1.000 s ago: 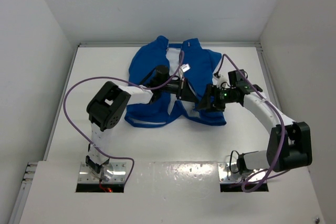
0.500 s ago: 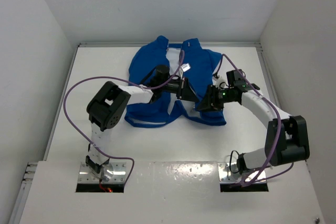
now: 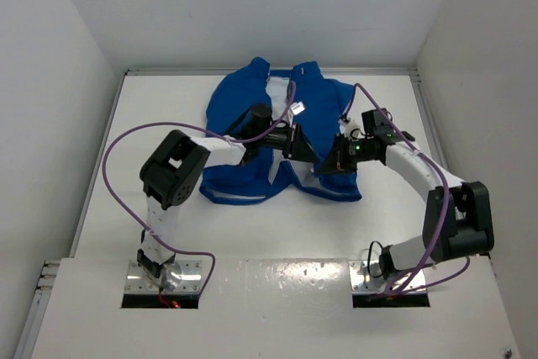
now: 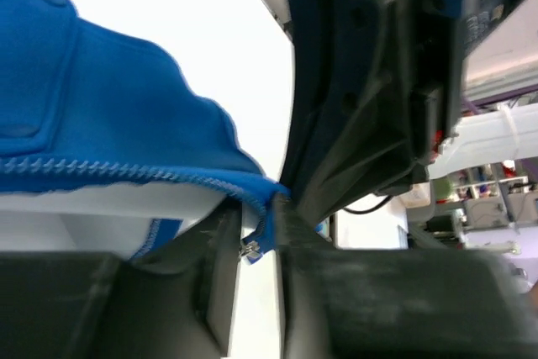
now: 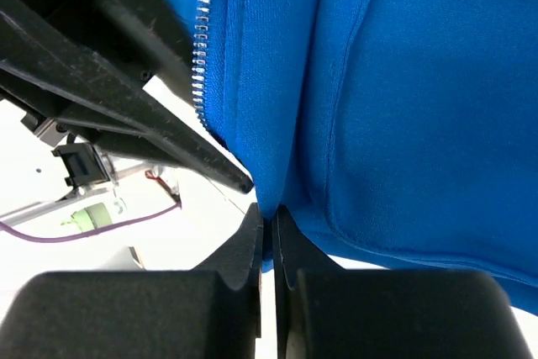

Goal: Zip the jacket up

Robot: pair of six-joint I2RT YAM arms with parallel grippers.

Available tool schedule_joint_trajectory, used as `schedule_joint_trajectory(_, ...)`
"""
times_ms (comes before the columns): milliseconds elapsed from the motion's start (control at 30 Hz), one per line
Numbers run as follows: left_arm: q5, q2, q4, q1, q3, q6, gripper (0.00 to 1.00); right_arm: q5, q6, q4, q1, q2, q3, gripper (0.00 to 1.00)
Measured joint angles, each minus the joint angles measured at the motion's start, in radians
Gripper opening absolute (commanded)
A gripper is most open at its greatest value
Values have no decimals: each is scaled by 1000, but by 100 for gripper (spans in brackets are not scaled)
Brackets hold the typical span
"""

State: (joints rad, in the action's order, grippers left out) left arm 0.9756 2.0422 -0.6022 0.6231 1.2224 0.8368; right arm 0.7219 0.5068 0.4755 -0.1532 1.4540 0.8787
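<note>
Two grippers meet mid-frame: left end effector (image 4: 256, 237) opens to let go of the jacket (image 3: 239, 111) at its zipper (image 4: 109, 170) foot, right end effector (image 5: 269, 226) clamps the adjoining hem (image 5: 271, 195); zipper runs up-frame.

We can read no text, brand, number or sign in any view. A small white tag (image 3: 298, 109) lies on the jacket (image 3: 227, 107), just above the centre of the top frame, its print too small for us to make out.
</note>
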Motion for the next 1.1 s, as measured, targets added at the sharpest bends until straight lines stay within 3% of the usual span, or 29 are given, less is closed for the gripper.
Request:
schedule_joint_trajectory(233,-100,-42,166,-34,-29,-94,48,-5,-60,19,9,-31,-4,0)
schedule_joint_trajectory(467,-361,-259,539,-142,-42,-365,48,-18,-153,51,33,-120,-65,0)
schedule_joint_trajectory(667,-589,-409,774,-98,-42,-604,45,-87,-237,57,24,-145,-119,0)
schedule_joint_trajectory(1100,-789,-353,1021,-53,-68,-650,44,-142,-305,50,-13,-61,-54,0)
